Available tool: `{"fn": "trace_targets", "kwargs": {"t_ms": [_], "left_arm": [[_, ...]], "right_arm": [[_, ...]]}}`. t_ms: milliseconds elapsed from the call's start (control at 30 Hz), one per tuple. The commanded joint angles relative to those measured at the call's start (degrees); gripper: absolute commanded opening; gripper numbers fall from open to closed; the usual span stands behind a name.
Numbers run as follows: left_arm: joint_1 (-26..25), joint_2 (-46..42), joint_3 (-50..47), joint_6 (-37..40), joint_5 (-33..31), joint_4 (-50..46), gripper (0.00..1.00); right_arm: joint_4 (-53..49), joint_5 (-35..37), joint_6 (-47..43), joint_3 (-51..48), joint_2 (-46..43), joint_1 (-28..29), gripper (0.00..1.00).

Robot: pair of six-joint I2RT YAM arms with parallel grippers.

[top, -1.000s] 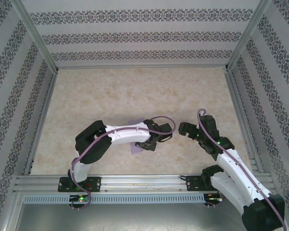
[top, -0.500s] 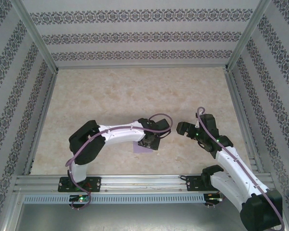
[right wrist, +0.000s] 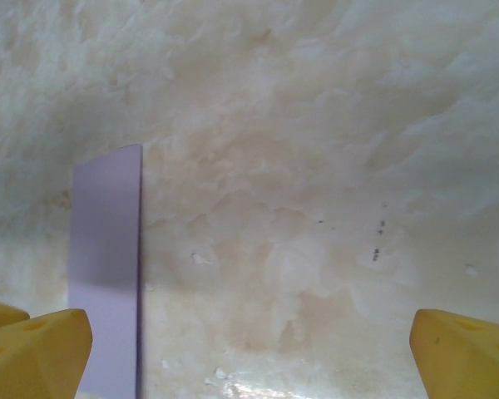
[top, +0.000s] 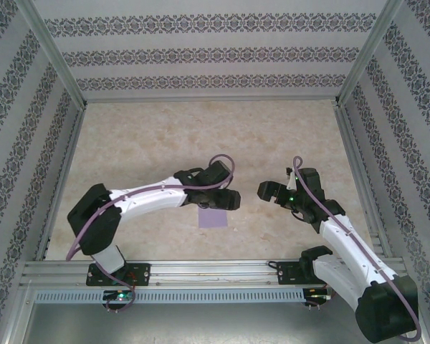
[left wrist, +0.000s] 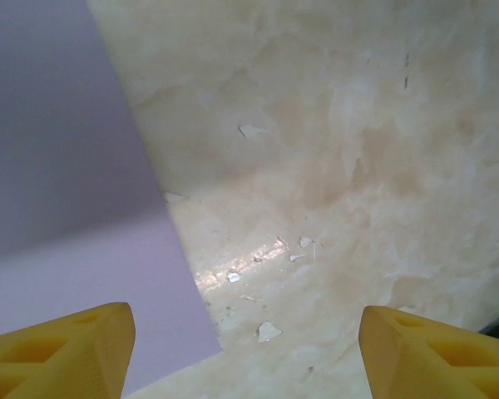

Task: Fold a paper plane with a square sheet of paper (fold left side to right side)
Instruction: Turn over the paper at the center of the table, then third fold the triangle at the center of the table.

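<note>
The lavender sheet of paper (top: 213, 218) lies flat on the marbled table as a small rectangle, its far edge tucked under my left gripper (top: 226, 202). In the left wrist view the paper (left wrist: 66, 208) spreads to the left, one corner reaching in beside the left yellow fingertip (left wrist: 62, 353). The left gripper (left wrist: 245, 357) is open over bare table, with nothing between its fingers. My right gripper (top: 262, 190) hovers to the right of the paper and is wide open and empty. Its wrist view has the paper (right wrist: 106, 274) as a narrow strip at the left, beside its left fingertip (right wrist: 37, 353).
The beige marbled tabletop (top: 201, 136) stretches behind both arms. Patterned walls and metal frame posts (top: 61, 165) enclose it on three sides. An aluminium rail (top: 201, 271) runs along the near edge by the arm bases. Small white flecks (left wrist: 268, 331) dot the surface near the paper.
My left gripper has opened and drawn back off the paper toward the far side, its elbow swinging out left. The paper now lies mostly uncovered. The right gripper has edged slightly left.
</note>
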Motion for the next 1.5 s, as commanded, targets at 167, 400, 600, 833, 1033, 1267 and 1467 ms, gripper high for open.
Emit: {"fn": "trace_targets", "kwargs": {"t_ms": [167, 400, 600, 833, 1033, 1267, 1467], "left_arm": [[8.8, -14.1, -10.4, 5.3, 3.0, 14.0, 0.73], [15.1, -25.7, -20.2, 6.5, 2.0, 20.3, 0.77], [18.9, -33.8, -28.5, 4.6, 0.2, 24.6, 0.8], [20.2, -38.9, -35.2, 2.0, -2.1, 27.3, 0.81], [20.4, -39.9, -35.9, 1.8, -2.4, 25.6, 0.8], [20.5, -39.9, -35.7, 1.2, -2.8, 23.2, 0.75], [20.5, -39.2, -35.7, 0.4, -2.8, 22.5, 0.71]], "right_arm": [[5.9, -9.2, 4.7, 3.1, 4.2, 1.2, 0.98], [9.2, -7.7, 6.8, 5.0, 9.4, 7.1, 0.97], [13.7, -7.8, 8.7, 7.0, 16.5, 12.9, 0.9], [16.8, -10.5, 10.1, 10.9, 27.0, 17.6, 0.73], [18.6, -11.7, 11.2, 14.7, 35.1, 20.8, 0.55], [20.8, -12.0, 11.5, 18.1, 42.2, 22.8, 0.22], [20.6, -10.0, 11.5, 18.3, 44.8, 22.9, 0.0]]}}
